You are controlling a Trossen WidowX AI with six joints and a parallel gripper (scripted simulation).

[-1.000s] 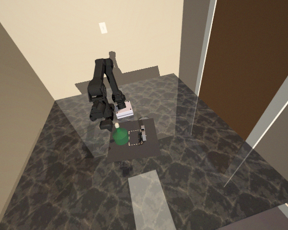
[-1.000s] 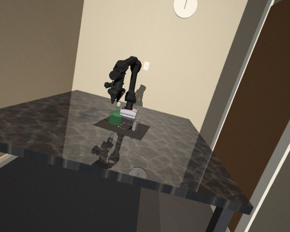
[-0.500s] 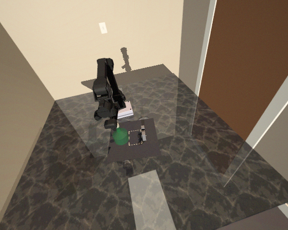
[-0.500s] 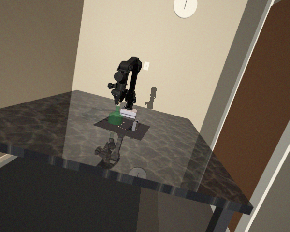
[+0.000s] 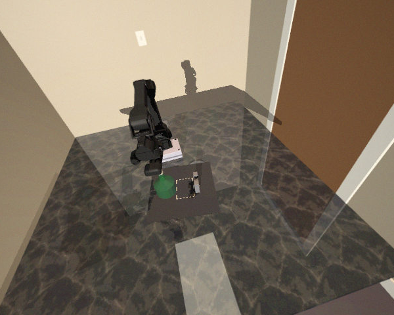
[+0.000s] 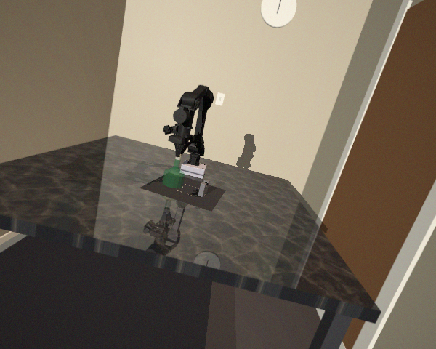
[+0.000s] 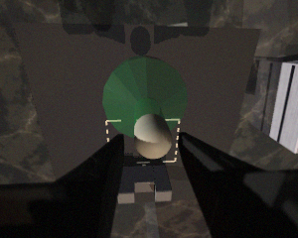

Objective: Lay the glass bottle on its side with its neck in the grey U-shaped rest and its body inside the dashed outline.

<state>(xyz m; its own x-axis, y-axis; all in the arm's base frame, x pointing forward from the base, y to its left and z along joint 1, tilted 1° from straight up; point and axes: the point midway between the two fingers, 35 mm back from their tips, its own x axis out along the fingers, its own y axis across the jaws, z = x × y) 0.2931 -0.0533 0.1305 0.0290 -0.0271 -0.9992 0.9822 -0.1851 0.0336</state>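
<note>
The green glass bottle [image 5: 165, 188] [image 6: 172, 178] [image 7: 145, 79] stands upright on the dark mat, with its pale top up. My gripper [image 5: 160, 170] [image 6: 177, 155] [image 7: 151, 139] points down over it. Its fingers are partly closed, one on each side of the pale top, and a narrow gap shows on both sides in the wrist view, so it is open around the neck. The grey U-shaped rest [image 5: 196, 184] [image 6: 202, 188] [image 7: 126, 197] stands on the mat beside the dashed outline [image 5: 176, 189] [image 7: 177, 144]. The outline lies between bottle and rest.
The dark mat [image 5: 203, 207] [image 6: 211, 203] [image 7: 50, 74] lies on the marbled table [image 5: 258, 237] [image 6: 248, 233]. The pale box-like arm base [image 5: 173, 156] [image 6: 193, 170] [image 7: 292, 109] stands just behind the mat. Walls rise at the back and left.
</note>
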